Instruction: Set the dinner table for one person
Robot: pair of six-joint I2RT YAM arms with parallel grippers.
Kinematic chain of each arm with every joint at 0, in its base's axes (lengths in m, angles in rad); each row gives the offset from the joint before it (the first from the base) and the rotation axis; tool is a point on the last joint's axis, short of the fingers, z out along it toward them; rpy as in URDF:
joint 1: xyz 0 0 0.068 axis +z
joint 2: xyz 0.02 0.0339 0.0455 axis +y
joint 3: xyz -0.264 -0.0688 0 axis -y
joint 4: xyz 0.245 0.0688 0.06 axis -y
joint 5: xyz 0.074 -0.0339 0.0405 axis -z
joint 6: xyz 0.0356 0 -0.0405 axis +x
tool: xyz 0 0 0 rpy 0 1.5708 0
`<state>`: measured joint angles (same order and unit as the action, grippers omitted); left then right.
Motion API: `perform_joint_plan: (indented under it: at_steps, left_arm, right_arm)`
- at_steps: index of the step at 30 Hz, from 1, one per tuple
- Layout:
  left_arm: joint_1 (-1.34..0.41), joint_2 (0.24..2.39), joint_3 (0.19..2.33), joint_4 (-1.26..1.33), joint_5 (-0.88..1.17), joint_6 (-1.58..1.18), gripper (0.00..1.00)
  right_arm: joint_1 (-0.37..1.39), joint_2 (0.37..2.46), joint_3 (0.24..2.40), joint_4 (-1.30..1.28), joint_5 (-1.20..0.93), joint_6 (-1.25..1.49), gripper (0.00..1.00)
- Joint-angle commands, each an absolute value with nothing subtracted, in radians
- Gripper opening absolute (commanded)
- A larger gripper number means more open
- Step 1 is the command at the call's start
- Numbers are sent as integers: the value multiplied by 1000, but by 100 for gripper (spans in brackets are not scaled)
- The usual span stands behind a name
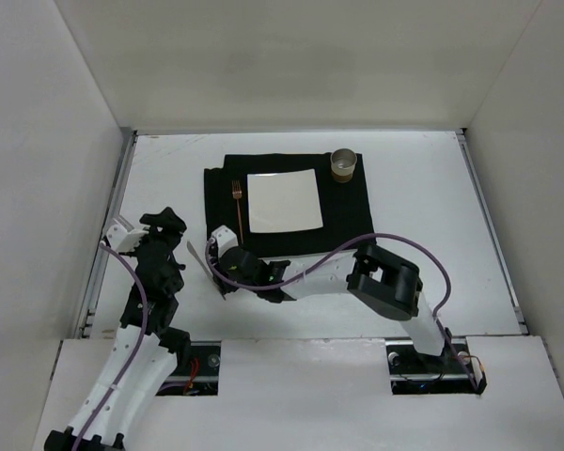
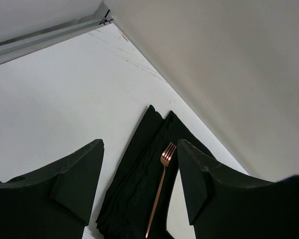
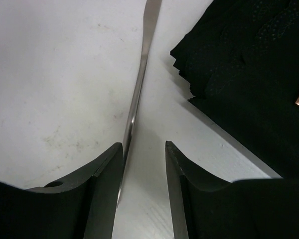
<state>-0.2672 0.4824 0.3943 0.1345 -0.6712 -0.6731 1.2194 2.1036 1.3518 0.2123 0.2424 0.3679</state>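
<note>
Currently right jaws [image 3: 143, 144] parted; slim silver utensil [image 3: 137, 94] lies flat on bench [image 1: 423, 216] in gap, against one finger, not pinched. Judgement: centre handle before closing, else it skids; lift clear before crossing black mat [image 1: 348, 225]. Left jaws [image 2: 139, 142] released, empty, by bench's left edge. Fork [image 2: 159, 189] on mat. Square plate [image 1: 284, 201] bare. Cup [image 1: 344, 164] at mat's far right corner, contents unclear.

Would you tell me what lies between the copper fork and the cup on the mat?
The white square plate lies between fork and cup, shown in the top external view.
</note>
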Motion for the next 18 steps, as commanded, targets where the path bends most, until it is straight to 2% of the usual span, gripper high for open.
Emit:
perform_joint_plan:
  at_steps: [1,10,18]
  left_arm:
    - [-277,488,434,213,-683,-657,59]
    - [-260,500,413,218,-696,-643,60]
    - [-243,473,402,206,-726,-652,61]
  right_arm:
    - [1249,2131,1428,207,296,310,46]
    - [1266,2180,1488,130,336,294,45]
    - [1266,2224,1526,54,331,307,38]
